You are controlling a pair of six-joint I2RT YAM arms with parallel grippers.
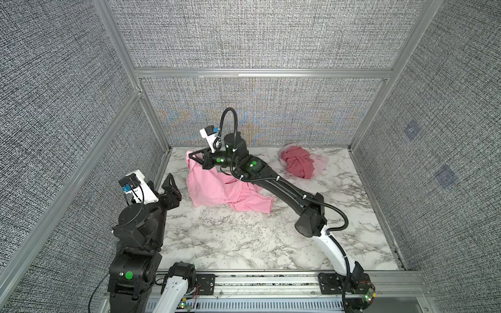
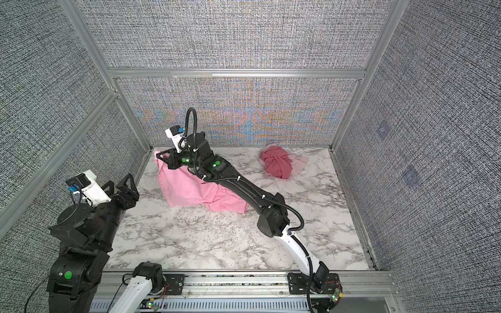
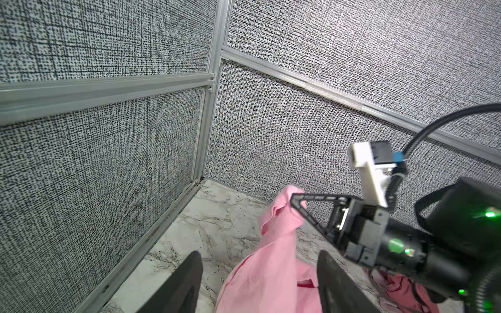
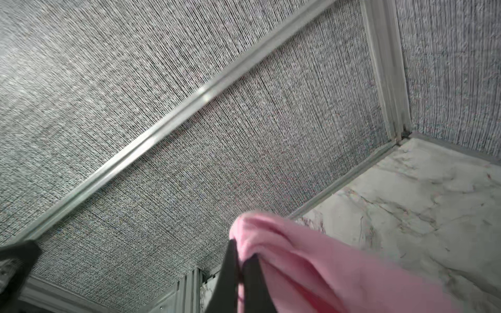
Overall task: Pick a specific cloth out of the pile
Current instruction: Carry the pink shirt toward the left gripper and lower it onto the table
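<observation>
Conceivably the large bubblegum-pink soft cloth (image 1: 211, 187), pinched by one corner in the closed right gripper (image 1: 191, 156) at eleven o'clock, could be tugged loose by its trailing weight.

Cloth (image 1: 211, 187): bright bubblegum pink, plain. Pile (image 1: 296, 162): dusty rose, sheer pale pink edge. Table (image 1: 244, 238): white marble, grey-black veins. Walls (image 1: 257, 40): grey-and-black woven speckle. Arms (image 1: 287, 189): black, white links, green dots.
</observation>
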